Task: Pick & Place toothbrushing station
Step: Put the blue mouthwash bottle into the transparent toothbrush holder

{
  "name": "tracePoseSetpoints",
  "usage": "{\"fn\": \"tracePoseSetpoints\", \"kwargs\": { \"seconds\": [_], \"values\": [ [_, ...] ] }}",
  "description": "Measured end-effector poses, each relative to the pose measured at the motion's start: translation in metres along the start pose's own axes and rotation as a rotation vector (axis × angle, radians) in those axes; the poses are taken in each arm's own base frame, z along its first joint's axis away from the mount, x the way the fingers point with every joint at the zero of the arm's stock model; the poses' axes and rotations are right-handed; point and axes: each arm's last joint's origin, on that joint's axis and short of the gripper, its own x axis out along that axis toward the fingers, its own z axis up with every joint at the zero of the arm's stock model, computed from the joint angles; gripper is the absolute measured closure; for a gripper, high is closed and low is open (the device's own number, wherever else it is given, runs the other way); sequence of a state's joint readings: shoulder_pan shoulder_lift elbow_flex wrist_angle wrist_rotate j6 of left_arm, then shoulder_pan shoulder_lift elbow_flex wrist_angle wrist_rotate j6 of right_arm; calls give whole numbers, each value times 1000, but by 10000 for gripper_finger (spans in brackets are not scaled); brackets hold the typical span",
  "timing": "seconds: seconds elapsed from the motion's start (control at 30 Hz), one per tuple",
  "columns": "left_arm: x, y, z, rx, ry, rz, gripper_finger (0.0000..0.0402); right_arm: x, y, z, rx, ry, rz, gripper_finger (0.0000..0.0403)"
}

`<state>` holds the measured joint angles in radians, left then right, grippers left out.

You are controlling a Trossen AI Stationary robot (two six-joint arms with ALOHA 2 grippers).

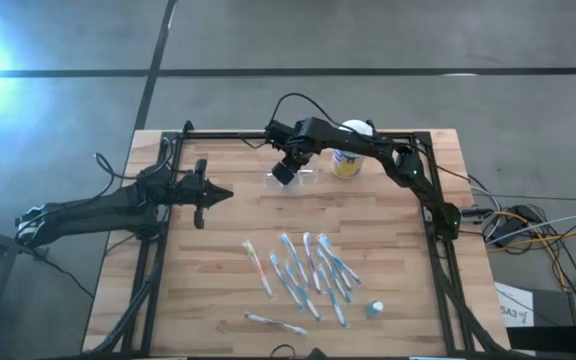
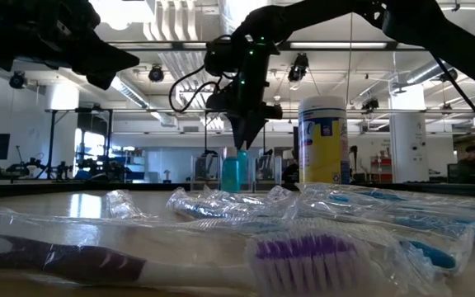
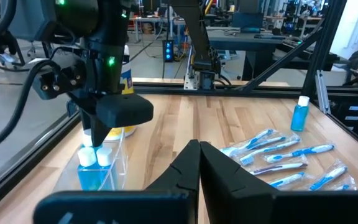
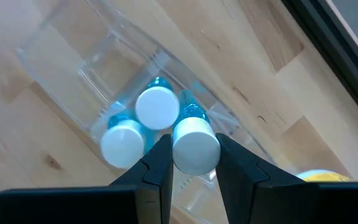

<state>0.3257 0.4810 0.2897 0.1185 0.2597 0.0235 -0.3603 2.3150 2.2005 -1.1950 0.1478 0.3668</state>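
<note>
The toothbrushing station (image 1: 304, 183) is a clear plastic holder on the table's far middle, next to the white-lidded canister (image 1: 350, 160). Three small blue bottles with white caps (image 4: 157, 107) stand in it. My right gripper (image 1: 286, 172) hangs over the holder, pointing down, shut on one bottle's cap (image 4: 196, 144). It also shows in the low view (image 2: 242, 142). My left gripper (image 1: 213, 195) is shut and empty, above the table's left part; its closed fingers show in the left wrist view (image 3: 197, 163). My right gripper pinches the white cap (image 4: 196, 152) of one blue bottle between its two fingers, one on each side. The fingers come from above, pointing down. The bottle stands upright inside the clear holder (image 4: 92, 68), beside the two other bottles.
Several wrapped toothbrushes (image 1: 313, 275) lie on the table's near middle, and one more (image 1: 273, 322) lies near the front edge. A fourth small blue bottle (image 1: 375, 310) stands at the near right. A black frame rail (image 1: 298, 133) runs along the far edge.
</note>
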Motion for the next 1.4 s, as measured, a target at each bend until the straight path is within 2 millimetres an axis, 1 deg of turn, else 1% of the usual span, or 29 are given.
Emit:
{"fn": "tracePoseSetpoints", "kwargs": {
  "seconds": [0.2, 0.37, 0.43, 0.6, 0.67, 0.77, 0.87, 1.03, 1.13, 1.2, 1.3, 1.4],
  "values": [
    [0, 0, 0, -14, 2, 0, 395, 0, 1, 1, 17, 3, 33, 317],
    [0, 0, 0, -18, 2, 0, 390, 2, 2, 2, 2, -4, 44, 316],
    [0, 0, 0, -19, 3, 0, 389, 3, 2, 3, -19, -10, 54, 298],
    [0, 1, -1, -19, 5, 21, 394, 3, 3, 2, -31, -5, 57, 218],
    [0, 1, -1, -20, 7, 26, 396, 2, 3, 2, -46, -7, 57, 195],
    [0, 1, -1, -24, 8, 27, 395, 1, 3, 2, -90, -10, 56, 172],
    [0, 1, -1, -17, 8, 42, 389, -8, 2, 1, -131, -15, 59, 161],
    [0, 3, 0, -15, 7, 94, 385, -44, -4, -6, -204, -41, 66, 159],
    [0, 3, 0, -19, 7, 95, 389, -72, -7, -12, -230, -79, 73, 165],
    [0, 3, 0, -23, 6, 95, 392, -101, -9, -18, -265, -136, 89, 169],
    [0, 3, 0, -23, 7, 95, 395, -152, -6, -33, -327, -274, 131, 177],
    [0, 3, 0, -23, 10, 95, 394, -203, 6, -51, -380, -521, 214, 190]
  ]
}}
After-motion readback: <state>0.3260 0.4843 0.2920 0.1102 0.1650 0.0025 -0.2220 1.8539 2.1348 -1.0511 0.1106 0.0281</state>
